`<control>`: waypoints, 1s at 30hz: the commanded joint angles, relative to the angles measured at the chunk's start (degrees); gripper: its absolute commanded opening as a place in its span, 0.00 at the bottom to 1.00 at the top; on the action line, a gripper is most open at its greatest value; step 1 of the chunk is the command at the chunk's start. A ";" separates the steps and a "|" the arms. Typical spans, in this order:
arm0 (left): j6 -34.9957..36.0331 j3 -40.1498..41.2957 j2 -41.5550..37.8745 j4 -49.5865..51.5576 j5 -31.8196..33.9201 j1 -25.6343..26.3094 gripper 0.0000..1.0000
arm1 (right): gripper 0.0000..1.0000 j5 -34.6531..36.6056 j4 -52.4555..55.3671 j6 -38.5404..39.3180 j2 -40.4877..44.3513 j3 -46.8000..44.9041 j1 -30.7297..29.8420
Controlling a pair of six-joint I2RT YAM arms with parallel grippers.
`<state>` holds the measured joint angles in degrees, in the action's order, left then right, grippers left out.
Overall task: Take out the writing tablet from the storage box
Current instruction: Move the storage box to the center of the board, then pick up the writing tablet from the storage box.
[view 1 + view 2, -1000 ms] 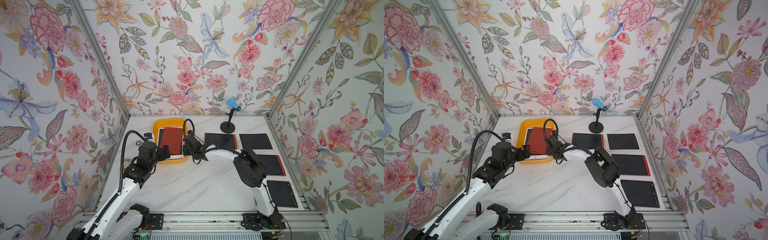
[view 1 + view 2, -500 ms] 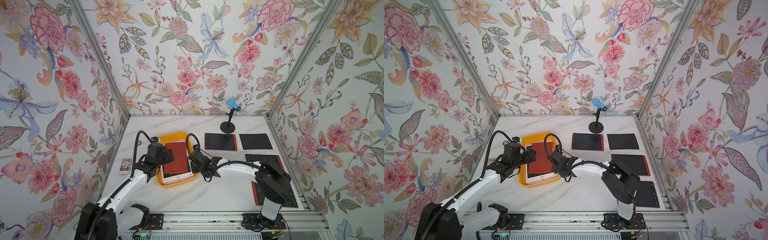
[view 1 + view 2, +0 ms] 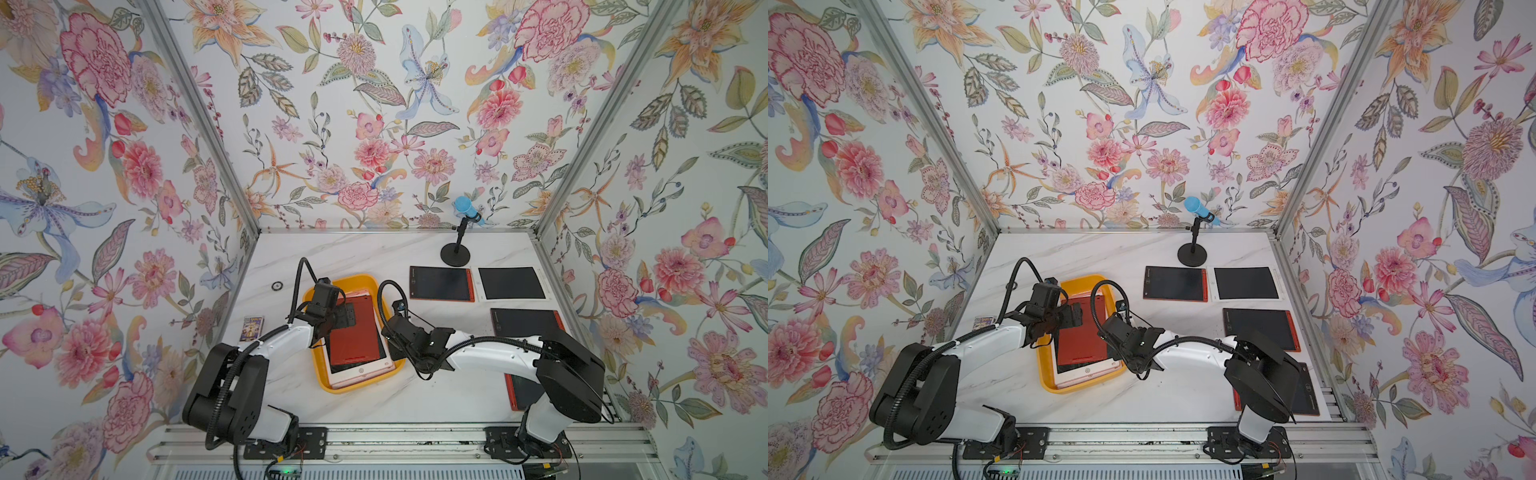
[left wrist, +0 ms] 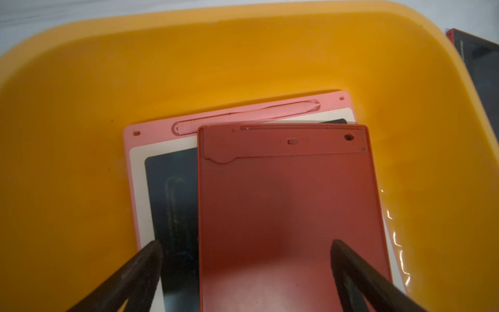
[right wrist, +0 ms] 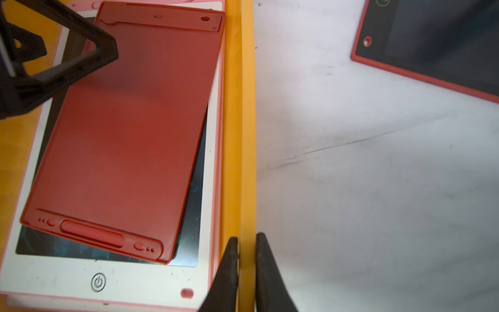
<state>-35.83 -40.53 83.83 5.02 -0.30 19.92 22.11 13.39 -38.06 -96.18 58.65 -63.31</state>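
The yellow-orange storage box lies mid-table. In it a red writing tablet rests back-up on a pink-and-white tablet. My left gripper hovers open over the red tablet, with one finger beyond the tablet's long edge and over the pink-and-white tablet. My right gripper is shut on the box's right wall.
Several dark-screened tablets lie on the table to the right; one is partly under my right arm. A blue microphone on a stand is at the back. A small card and a ring lie left.
The box has slid from the back toward the table's front with my right gripper on its wall. My left gripper has moved over the red tablet and spread fully.
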 commanded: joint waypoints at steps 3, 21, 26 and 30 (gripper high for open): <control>-1.26 -0.60 3.63 -3.46 -3.83 -0.22 0.99 | 0.13 2.38 -0.03 -0.79 1.15 -0.12 -0.51; -13.53 6.19 1.54 -22.21 -25.19 0.33 0.87 | 0.11 -1.37 -2.86 4.93 -4.39 4.08 0.07; -21.12 10.36 -6.47 -30.63 -28.61 1.11 0.85 | 0.11 -2.18 -4.34 4.27 -5.51 4.36 0.52; -23.45 10.71 -11.18 -31.87 -29.91 1.18 0.85 | 0.11 -1.79 -4.69 4.46 -5.60 4.45 0.63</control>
<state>-54.96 -30.00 75.99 -20.95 -23.77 19.90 23.24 10.79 -35.16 -100.05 61.89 -62.06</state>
